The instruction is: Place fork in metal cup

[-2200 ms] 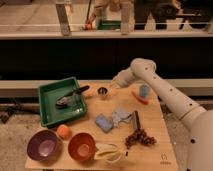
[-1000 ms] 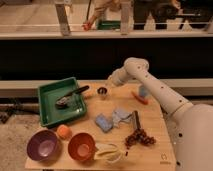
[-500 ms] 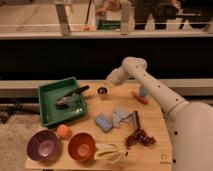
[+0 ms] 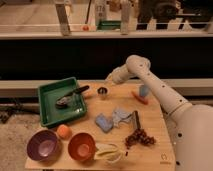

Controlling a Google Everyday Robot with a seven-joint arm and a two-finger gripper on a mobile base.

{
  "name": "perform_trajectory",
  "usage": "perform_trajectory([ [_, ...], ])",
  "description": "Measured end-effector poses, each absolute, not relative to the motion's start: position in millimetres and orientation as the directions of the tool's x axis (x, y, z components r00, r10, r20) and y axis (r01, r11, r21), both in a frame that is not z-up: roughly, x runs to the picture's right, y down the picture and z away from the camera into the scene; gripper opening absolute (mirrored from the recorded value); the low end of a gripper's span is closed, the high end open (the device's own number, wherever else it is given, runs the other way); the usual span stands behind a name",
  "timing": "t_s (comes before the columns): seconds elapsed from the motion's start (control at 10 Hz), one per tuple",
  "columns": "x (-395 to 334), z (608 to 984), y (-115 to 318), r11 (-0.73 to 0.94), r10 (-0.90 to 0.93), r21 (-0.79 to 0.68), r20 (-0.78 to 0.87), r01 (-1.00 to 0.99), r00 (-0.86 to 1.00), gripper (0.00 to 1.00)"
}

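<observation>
The small shiny metal cup (image 4: pixel 102 92) stands upright near the back edge of the wooden table (image 4: pixel 150 152), just right of the green tray. My gripper (image 4: pixel 108 80) hangs just above and slightly right of the cup, at the end of the white arm that reaches in from the right. I cannot make out a slim dark fork anywhere; it may be hidden at the gripper. The black-handled metal scoop (image 4: pixel 70 97) lies in the green tray.
Green tray (image 4: pixel 49 112) at left. Purple bowl (image 4: pixel 44 145), orange bowl (image 4: pixel 81 146), orange fruit (image 4: pixel 63 131) and banana (image 4: pixel 107 151) along the front. Blue packets (image 4: pixel 105 121), dark bar (image 4: pixel 135 119) and grapes (image 4: pixel 137 136) mid-table. Light-blue cup (image 4: pixel 144 90) and carrot (image 4: pixel 140 98) at back right.
The arm has moved only slightly, keeping the gripper near the metal cup. Nothing on the table has moved.
</observation>
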State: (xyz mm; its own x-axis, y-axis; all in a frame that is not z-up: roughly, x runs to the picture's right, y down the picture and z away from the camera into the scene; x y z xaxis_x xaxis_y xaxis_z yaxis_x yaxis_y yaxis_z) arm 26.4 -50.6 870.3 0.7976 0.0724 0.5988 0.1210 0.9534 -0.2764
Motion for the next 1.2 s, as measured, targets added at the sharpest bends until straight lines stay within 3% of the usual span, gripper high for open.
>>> perform_trajectory([
  [0.5,18,826,-50,0.934,0.039,-0.297,0.639,0.2,0.768,0.0],
  [1.2,11,800,-33,0.893,0.057,-0.359,0.687,0.271,0.724,0.0],
])
